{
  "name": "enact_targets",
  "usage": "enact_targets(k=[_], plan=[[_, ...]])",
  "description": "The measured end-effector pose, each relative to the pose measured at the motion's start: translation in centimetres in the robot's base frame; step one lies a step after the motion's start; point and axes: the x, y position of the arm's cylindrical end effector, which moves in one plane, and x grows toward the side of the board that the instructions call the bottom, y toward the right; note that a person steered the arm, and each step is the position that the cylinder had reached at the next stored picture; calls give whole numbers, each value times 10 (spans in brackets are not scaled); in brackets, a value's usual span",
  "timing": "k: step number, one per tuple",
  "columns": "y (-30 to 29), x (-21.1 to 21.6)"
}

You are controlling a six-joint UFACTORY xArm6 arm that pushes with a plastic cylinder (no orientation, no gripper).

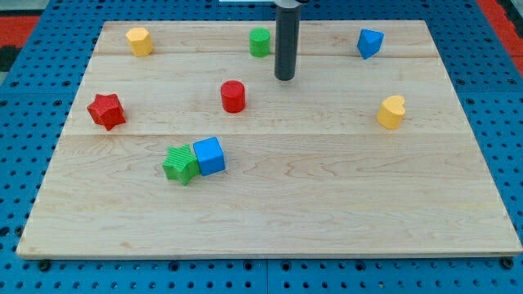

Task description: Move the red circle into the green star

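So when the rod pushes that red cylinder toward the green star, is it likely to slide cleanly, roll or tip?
The red circle stands upright on a flat end, so it probably slides rather than rolls. It looks short and squat, so tipping seems unlikely. Its round side may slip off my tip if pushed off-centre, veering away from the green star.
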Motion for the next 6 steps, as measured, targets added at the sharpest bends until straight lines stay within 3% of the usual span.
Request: enact_targets(k=[6], plan=[[-3, -31]])
